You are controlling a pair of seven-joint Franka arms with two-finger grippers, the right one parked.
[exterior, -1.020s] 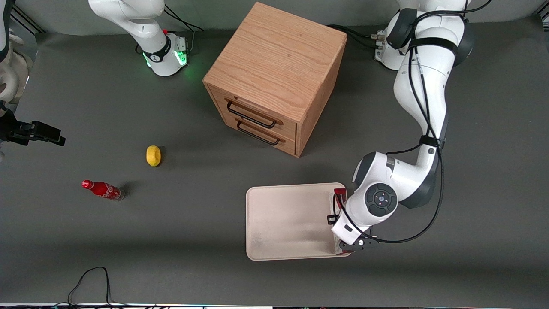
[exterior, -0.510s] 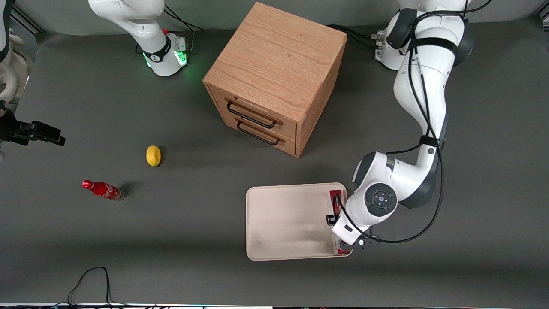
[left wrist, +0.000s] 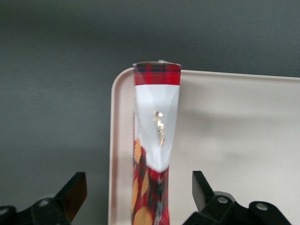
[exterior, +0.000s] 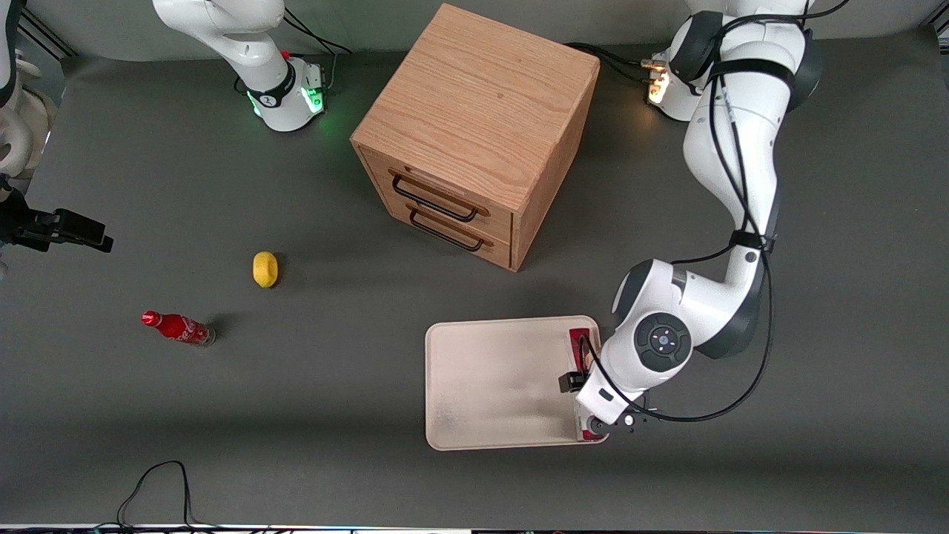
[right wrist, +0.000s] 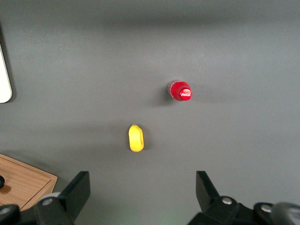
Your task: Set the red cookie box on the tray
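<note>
Left wrist view shows gripper [left wrist: 136, 199] spread wide, fingers [left wrist: 75, 192] clear of red cookie box [left wrist: 156, 154] on either side; released, judging by that gap. Box standing on its narrow edge inside tray [left wrist: 225, 140], just beside its rim

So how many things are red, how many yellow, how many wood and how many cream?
Red: 2, the red cookie box lying on the tray between the open fingers of the tool, and the cola bottle.
Yellow: 1, the lemon.
Wood: 1, the drawer cabinet.
Cream: 1, the tray.
Total: 5.
</note>
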